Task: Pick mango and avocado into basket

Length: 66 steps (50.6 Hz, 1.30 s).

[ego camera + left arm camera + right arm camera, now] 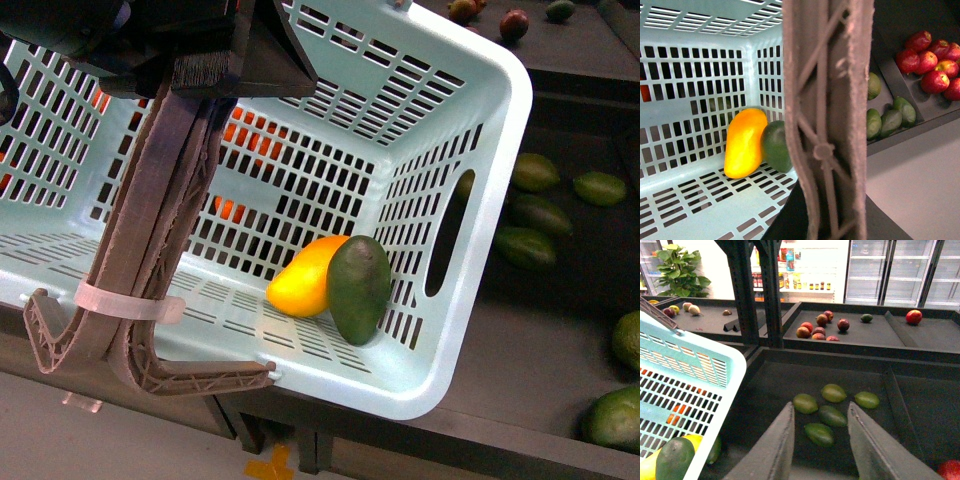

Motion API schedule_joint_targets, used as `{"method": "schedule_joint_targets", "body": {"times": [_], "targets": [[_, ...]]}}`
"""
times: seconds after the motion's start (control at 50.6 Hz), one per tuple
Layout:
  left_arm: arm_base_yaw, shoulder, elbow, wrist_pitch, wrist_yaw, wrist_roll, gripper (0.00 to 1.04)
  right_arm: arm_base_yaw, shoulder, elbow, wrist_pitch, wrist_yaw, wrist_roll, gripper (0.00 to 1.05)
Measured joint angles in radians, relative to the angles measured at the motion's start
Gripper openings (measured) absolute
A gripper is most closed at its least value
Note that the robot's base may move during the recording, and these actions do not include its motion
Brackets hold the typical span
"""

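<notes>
Both fruits already lie in the basket [500, 90]: mango [303, 278] and avocado [358, 288] touching side by side on the slotted floor, in the corner by the end wall with the handle cutout. Long axes angled to each other, mango slanting toward that wall, avocado roughly along it. Task looks done to me, no pick left. My right gripper [821, 450] is empty, jaws spread wide, outside the basket over the dark produce bin where loose green fruits [826, 415] lie; the basket rim sits just beside it, so I have open room to pull back. My left gripper: closed on the basket's brown handles. The brown handles [150, 270] block the left wrist view and are held in that gripper.
</notes>
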Motion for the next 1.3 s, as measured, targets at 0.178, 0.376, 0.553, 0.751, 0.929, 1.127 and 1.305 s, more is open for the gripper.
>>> {"method": "schedule_joint_targets", "body": {"times": [0.178,0.376,0.553,0.751,0.929,1.127,1.305], "targets": [[0.000,0.000,0.000,0.000,0.000,-0.001,0.07,0.000,0.000,0.000,0.000,0.000,0.000,0.62],[-0.013,0.000,0.000,0.000,0.019,0.006,0.07,0.000,-0.001,0.000,-0.003,0.002,0.001,0.98],[-0.010,0.001,0.001,0.000,0.023,-0.003,0.07,0.000,-0.001,0.000,-0.003,0.000,0.000,0.97],[-0.002,0.001,0.001,0.000,-0.009,0.004,0.07,0.000,-0.001,0.000,-0.004,0.001,0.001,0.97],[0.001,0.000,0.001,0.000,-0.008,0.004,0.07,0.000,-0.001,0.000,-0.005,-0.001,0.000,0.97],[-0.001,0.000,0.001,0.000,0.010,0.000,0.07,0.000,-0.001,0.000,-0.004,0.000,0.000,0.97],[-0.003,-0.001,0.001,0.000,0.015,-0.001,0.07,0.000,-0.001,0.000,-0.003,-0.001,0.000,0.97]]}}
